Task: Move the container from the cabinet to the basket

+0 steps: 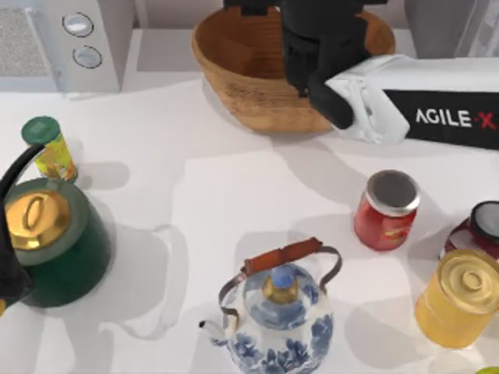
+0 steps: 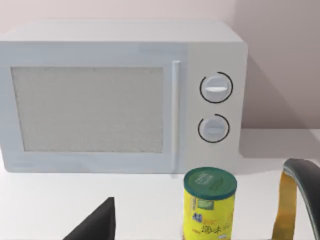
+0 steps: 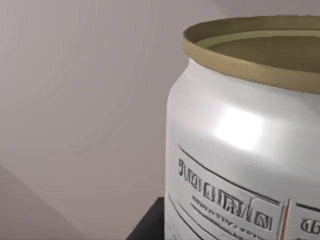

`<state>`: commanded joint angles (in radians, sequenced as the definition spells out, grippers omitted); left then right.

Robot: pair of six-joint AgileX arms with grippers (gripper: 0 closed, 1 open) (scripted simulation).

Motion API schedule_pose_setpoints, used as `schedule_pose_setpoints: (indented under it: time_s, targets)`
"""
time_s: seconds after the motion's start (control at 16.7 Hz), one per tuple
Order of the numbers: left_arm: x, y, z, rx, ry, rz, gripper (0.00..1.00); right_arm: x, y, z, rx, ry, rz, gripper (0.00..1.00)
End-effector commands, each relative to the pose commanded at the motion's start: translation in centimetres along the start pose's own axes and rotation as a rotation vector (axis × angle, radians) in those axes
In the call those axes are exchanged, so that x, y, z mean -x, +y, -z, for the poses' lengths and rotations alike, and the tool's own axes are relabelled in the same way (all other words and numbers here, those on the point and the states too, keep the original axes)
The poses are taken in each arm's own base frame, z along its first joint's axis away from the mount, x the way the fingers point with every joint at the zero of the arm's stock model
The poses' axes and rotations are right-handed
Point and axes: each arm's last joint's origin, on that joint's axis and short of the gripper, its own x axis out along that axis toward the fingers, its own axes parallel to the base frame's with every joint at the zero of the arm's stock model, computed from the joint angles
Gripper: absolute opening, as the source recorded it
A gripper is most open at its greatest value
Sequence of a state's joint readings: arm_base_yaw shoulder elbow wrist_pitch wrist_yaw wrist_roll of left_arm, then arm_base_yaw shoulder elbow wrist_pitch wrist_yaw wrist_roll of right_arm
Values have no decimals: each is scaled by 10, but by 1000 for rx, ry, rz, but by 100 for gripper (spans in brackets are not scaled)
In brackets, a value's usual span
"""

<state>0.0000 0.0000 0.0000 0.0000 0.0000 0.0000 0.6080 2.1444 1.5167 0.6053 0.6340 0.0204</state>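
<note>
Close before my right wrist camera stands the container point(image 3: 240, 145), its whitish body printed with dark lettering and rimmed in dull gold-green, so close that I take it to be between my right fingers, though I cannot tell how tightly they hold. From above, my right gripper point(image 1: 316, 58) hangs over the basket point(image 1: 257, 97) at the back of the table, its dark body hiding the jar below it. My left arm sits parked at the table's left edge, one dark finger point(image 2: 97, 225) showing low in its wrist view; I cannot tell whether that hand is open. Nearest the front edge stand a blue-and-white teapot point(image 1: 277, 315), a green kettle point(image 1: 51, 241) and a yellow canister point(image 1: 460, 296). Farther back are a red jar point(image 1: 386, 210) and a green-lidded yellow can point(image 1: 48, 148). Beyond them, a pale microwave point(image 2: 120, 95) stands in the back left corner.
</note>
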Motion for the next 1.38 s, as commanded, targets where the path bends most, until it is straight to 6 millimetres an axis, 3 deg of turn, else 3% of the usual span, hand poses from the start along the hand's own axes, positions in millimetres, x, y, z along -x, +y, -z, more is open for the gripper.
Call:
schedule_pose_setpoints:
  time_s: [0.42, 1.2, 1.38]
  targets:
    - [0, 0, 0, 0, 0, 0, 100, -12, 1, 2, -4, -8, -4, 0]
    - [0, 0, 0, 0, 0, 0, 100, -12, 1, 2, -4, -8, -4, 98]
    - [0, 0, 0, 0, 0, 0, 100, -12, 1, 2, -4, -8, -4, 100]
